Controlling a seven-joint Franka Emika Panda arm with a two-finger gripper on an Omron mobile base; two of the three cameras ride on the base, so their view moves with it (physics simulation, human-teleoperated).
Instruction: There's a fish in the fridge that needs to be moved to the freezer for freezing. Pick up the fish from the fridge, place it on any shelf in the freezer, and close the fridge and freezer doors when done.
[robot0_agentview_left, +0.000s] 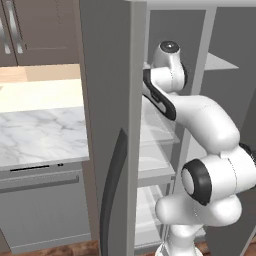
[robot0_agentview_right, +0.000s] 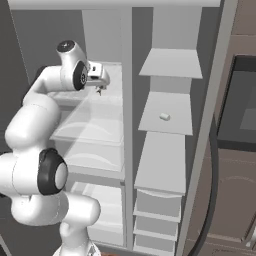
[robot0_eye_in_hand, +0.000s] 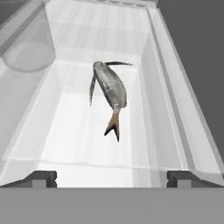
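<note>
Home kitchen: marble counter (robot0_agentview_left: 40, 132), wood cabinets (robot0_agentview_left: 37, 30) (shaker-style), open fridge shelves (robot0_agentview_right: 162, 162).

From my left base camera, the open door (robot0_agentview_left: 112, 125) blocks most of the fridge shelves and runs off the top and bottom edges. In the hand view, the clear jar (robot0_eye_in_hand: 27, 41) is cut by the left edge. On a freezer shelf (robot0_agentview_right: 165, 127), a small pale object (robot0_agentview_right: 164, 116) is too tiny for me to identify.
</note>
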